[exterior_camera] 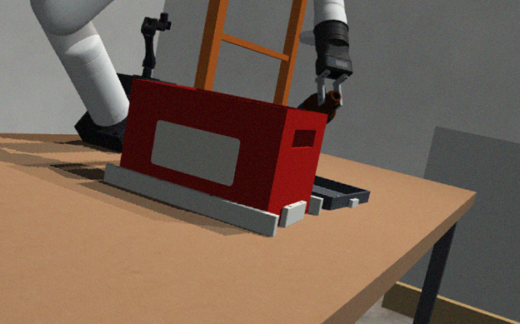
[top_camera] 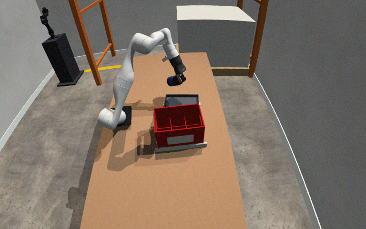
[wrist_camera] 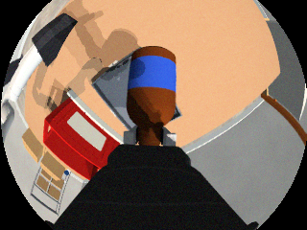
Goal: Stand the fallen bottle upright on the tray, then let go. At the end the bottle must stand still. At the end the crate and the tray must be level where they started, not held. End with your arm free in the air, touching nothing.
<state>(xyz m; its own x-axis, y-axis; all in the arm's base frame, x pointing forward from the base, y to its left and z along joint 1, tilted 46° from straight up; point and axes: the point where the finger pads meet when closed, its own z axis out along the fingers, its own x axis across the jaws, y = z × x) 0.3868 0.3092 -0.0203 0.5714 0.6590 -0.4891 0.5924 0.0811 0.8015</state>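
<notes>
My gripper [top_camera: 180,76] is shut on the neck of a brown bottle [top_camera: 175,80] with a blue label and holds it tilted in the air, above and behind the dark grey tray [top_camera: 182,100]. In the exterior view the gripper [exterior_camera: 329,95] holds the bottle [exterior_camera: 324,105] just past the top far corner of the red crate [exterior_camera: 220,144]. The wrist view shows the bottle [wrist_camera: 152,92] pointing away from me, with the tray [wrist_camera: 118,90] below it. The red crate [top_camera: 178,125] stands in front of the tray.
The crate has inner dividers and sits inside low grey stops [exterior_camera: 190,199] on the brown table. The arm's base [top_camera: 114,116] is at the table's left edge. Orange ladder frames [top_camera: 90,40] and a white box [top_camera: 216,35] stand behind the table.
</notes>
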